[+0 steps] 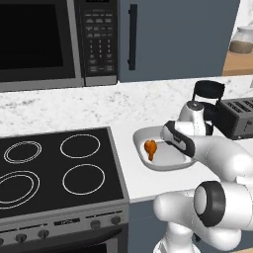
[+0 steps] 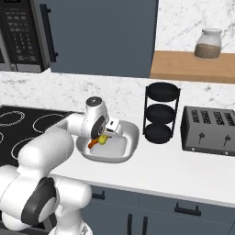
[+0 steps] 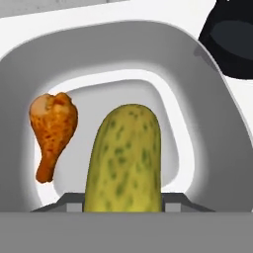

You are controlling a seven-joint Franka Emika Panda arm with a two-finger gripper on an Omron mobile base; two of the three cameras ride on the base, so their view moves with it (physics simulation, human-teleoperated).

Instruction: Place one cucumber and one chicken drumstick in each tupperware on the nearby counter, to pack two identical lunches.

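Here, the end effector grasps a cucumber above the tupperware, apparently to join the chicken drumstick at nine o'clock.

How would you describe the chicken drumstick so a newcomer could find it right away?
Start at the black stovetop; on the white counter just to its right sits a shallow light-grey tupperware. The chicken drumstick lies inside it, toward the stove side. It is small and orange-brown with a thin bone end, unlike the speckled yellow-green cucumber that the gripper holds over the same container.
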